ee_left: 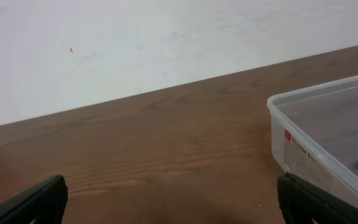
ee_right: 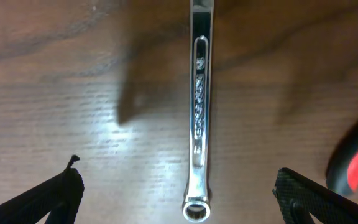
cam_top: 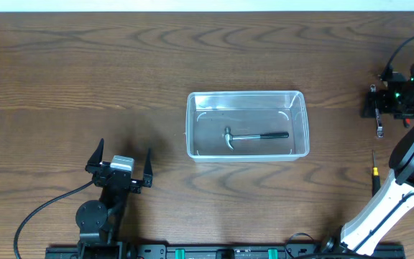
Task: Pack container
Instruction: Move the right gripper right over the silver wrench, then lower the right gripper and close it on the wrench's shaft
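Over at the right edge of the table (cam_top: pixel 85 72), the right tool (ee_right: pixel 179 196) hangs wide open and empty, straddling a thin wrench (ee_right: pixel 199 93) lying flat. Such a low, slick bar could skid or pivot as the fingers close. The container (cam_top: pixel 246 96) sits mid-table, well apart, with a hammer (cam_top: pixel 254 136) inside. The left tool (cam_top: pixel 123 155) is spread and empty too.

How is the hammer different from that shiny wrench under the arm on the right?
The hammer lies inside the clear container; the wrench lies on the bare table, outside it. The hammer has a black handle and a metal head; the wrench is one slim, all-silver bar with a ring end. The right gripper hangs open over the wrench; no gripper is near the hammer. Both lie flat.
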`<state>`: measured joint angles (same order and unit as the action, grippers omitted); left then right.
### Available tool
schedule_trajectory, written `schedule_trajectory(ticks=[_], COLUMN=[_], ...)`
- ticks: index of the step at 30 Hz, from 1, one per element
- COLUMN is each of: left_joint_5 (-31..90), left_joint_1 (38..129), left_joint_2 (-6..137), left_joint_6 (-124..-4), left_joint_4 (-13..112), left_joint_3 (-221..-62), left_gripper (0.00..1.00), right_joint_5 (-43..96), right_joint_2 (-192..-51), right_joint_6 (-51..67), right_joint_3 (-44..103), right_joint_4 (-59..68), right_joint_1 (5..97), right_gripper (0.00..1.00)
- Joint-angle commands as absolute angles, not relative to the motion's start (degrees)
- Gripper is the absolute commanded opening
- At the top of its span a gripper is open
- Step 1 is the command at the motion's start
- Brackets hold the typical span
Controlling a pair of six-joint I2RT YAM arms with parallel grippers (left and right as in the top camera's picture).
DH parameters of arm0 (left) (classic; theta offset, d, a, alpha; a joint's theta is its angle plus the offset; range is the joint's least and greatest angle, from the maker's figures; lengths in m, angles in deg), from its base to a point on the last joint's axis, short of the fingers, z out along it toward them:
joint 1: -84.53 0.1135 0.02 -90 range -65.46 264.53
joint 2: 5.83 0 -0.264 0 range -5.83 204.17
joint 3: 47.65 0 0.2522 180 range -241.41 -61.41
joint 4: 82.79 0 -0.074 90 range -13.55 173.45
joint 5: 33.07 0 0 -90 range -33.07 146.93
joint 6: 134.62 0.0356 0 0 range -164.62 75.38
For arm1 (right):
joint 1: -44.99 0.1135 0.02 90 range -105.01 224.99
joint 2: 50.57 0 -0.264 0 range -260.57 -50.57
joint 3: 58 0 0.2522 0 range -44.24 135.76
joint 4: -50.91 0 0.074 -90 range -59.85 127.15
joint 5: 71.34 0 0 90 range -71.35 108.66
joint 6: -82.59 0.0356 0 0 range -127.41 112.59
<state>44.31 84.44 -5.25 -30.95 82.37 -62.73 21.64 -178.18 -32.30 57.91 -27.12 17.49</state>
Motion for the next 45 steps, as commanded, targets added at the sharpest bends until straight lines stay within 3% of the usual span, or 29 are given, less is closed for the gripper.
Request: schedule_trajectory(ticks=[1, 32, 41, 45], left_joint_5=[44.1, 44.1, 44.1, 44.2], left_joint_1=[84.6, 84.6, 84.6, 84.6], left_joint_2=[-5.6, -5.6, -5.6, -5.6], left_joint_6=[-31.2, -31.2, -31.2, -31.2], left_joint_4=[80.5, 80.5, 80.5, 80.5], left_joint_3=[-61.6, -61.6, -61.6, -61.6], left_gripper=[0.98, 0.98, 0.98, 0.98], right_joint_5=[21.4, 15.4, 15.5, 15.5], right_joint_2=[-178.9, -181.9, -181.9, -181.9], right_joint_6=[-31.6, -32.8, -32.8, -32.8], right_joint_3=[58.2, 58.2, 58.2, 58.2], right_joint_4=[-26.0, -23.1, -22.8, -22.5], right_joint_1=[17.9, 19.6, 19.6, 19.6], right_gripper=[0.99, 0.99, 0.80, 0.62])
